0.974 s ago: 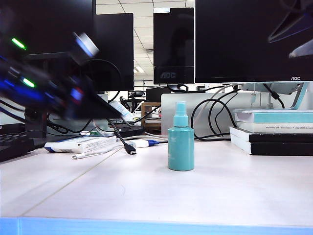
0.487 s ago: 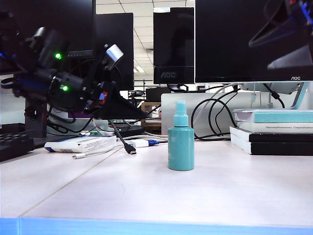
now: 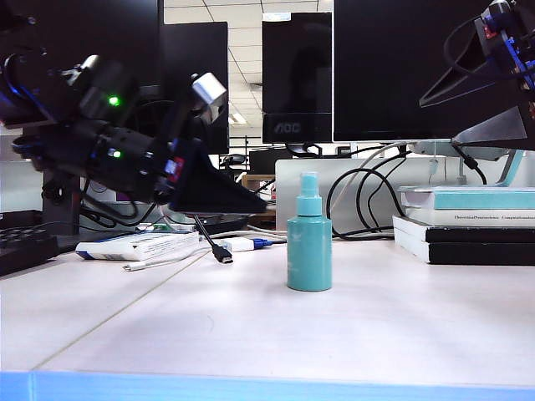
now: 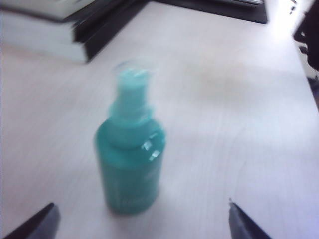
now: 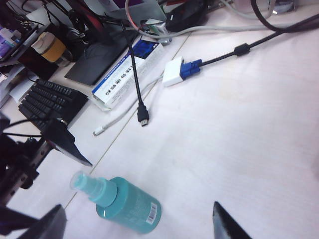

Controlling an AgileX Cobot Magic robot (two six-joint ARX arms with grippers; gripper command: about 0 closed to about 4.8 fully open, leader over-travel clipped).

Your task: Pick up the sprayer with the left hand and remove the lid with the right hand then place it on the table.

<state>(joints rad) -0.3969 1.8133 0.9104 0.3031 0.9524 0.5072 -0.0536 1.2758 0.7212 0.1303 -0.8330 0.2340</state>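
The sprayer (image 3: 309, 246) stands upright on the white table (image 3: 251, 326), out in the open, its clear lid (image 3: 309, 185) capping the nozzle. The left gripper (image 3: 238, 200) hangs in the air just beside the sprayer, tip aimed at the bottle's neck, apart from it; in the left wrist view its two fingertips (image 4: 239, 219) sit spread wide to either side of the bottle, holding nothing. The right gripper (image 3: 468, 113) waits high above the sprayer and off to the far side from the left one, fingers parted too and empty.

This looks like the approach for the first step, the pick-up. The next move probably calls for the left fingers to straddle the teal body and close squarely, without tipping the bottle. The lid job comes after.

Beyond the sprayer from the left gripper lies a stack of books (image 3: 468, 225). Behind the sprayer run cables (image 3: 359, 200) and dark monitors (image 3: 418, 67), a loose plug (image 3: 223, 255) and a flat box (image 3: 138, 245) near the left gripper.
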